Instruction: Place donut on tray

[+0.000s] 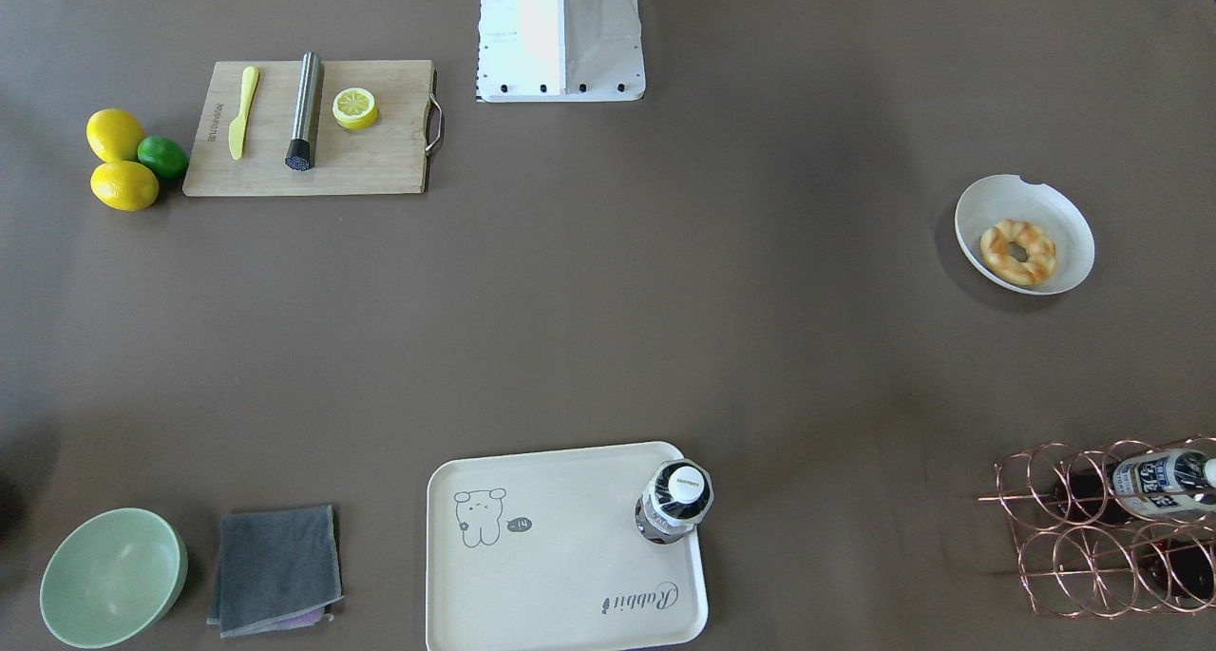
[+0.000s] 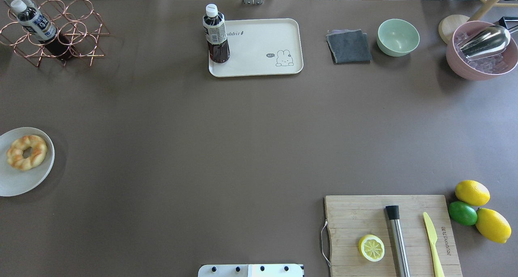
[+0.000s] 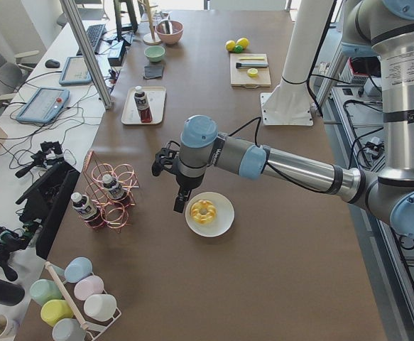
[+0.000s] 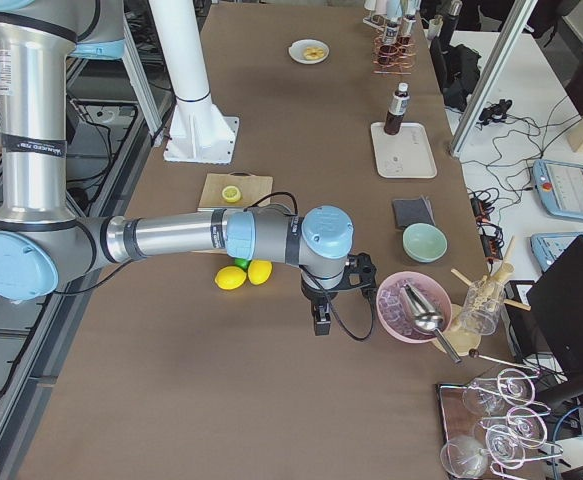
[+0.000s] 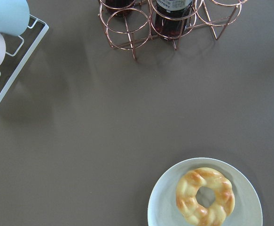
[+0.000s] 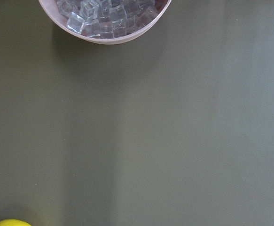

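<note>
The donut (image 1: 1018, 251) is a golden twisted ring lying in a white round bowl (image 1: 1054, 209) at the table's left end; it also shows in the overhead view (image 2: 26, 152) and the left wrist view (image 5: 205, 196). The cream tray (image 1: 570, 556) with the bear drawing lies at the far middle edge (image 2: 259, 46), with a dark drink bottle (image 2: 215, 34) standing on its corner. My left gripper (image 3: 180, 206) hangs above the table just beside the bowl; I cannot tell whether it is open. My right gripper (image 4: 321, 322) hovers near the pink ice bowl; its state cannot be told either.
A copper wire rack (image 2: 52, 30) with bottles stands at the far left. A grey cloth (image 2: 349, 46), a green bowl (image 2: 398, 37) and a pink bowl of ice (image 2: 481, 66) sit at the far right. A wooden cutting board (image 2: 356, 216) with a lemon half, and lemons (image 2: 472, 192), are near right.
</note>
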Action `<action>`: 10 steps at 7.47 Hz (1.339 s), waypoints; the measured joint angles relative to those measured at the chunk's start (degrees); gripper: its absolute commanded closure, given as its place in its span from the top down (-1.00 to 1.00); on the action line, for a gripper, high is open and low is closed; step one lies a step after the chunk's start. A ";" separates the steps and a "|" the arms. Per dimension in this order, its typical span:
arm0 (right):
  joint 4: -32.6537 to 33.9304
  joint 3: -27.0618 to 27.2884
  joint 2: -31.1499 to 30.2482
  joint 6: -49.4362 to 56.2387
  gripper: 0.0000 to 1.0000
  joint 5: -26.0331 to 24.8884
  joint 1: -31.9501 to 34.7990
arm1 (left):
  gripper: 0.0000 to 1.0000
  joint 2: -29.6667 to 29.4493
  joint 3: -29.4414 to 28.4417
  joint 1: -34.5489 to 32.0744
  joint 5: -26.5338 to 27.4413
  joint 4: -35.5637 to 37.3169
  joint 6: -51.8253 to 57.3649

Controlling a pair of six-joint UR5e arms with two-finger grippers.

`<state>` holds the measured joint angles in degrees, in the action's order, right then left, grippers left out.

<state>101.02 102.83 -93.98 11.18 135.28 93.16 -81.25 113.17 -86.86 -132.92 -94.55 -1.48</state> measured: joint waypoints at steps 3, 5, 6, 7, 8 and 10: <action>0.04 0.16 0.35 -0.19 1.00 0.42 -0.08 | 0.92 -1.11 -1.96 3.34 -0.11 -0.13 -1.21; 0.05 0.29 0.43 -1.46 1.00 1.11 -0.13 | 0.93 -5.04 -8.11 8.57 0.04 -2.23 -4.66; 0.05 0.31 0.42 -2.53 1.00 2.51 -0.15 | 0.93 -5.25 -12.11 10.28 0.50 -8.31 -7.09; 0.07 0.27 0.34 -3.25 1.00 3.94 -0.16 | 0.93 -4.46 -16.85 12.14 0.89 -17.48 -11.58; 0.18 0.29 0.15 -3.62 1.00 4.78 -0.18 | 0.92 -3.87 -21.86 13.57 1.04 -25.96 -15.56; 0.31 0.12 -0.19 -3.91 1.00 6.26 -0.24 | 0.83 -2.97 -29.30 15.27 0.77 -37.88 -19.81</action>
<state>101.33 102.96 -94.17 7.27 141.55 92.93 -84.22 83.86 -71.59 -132.15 -132.43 -21.29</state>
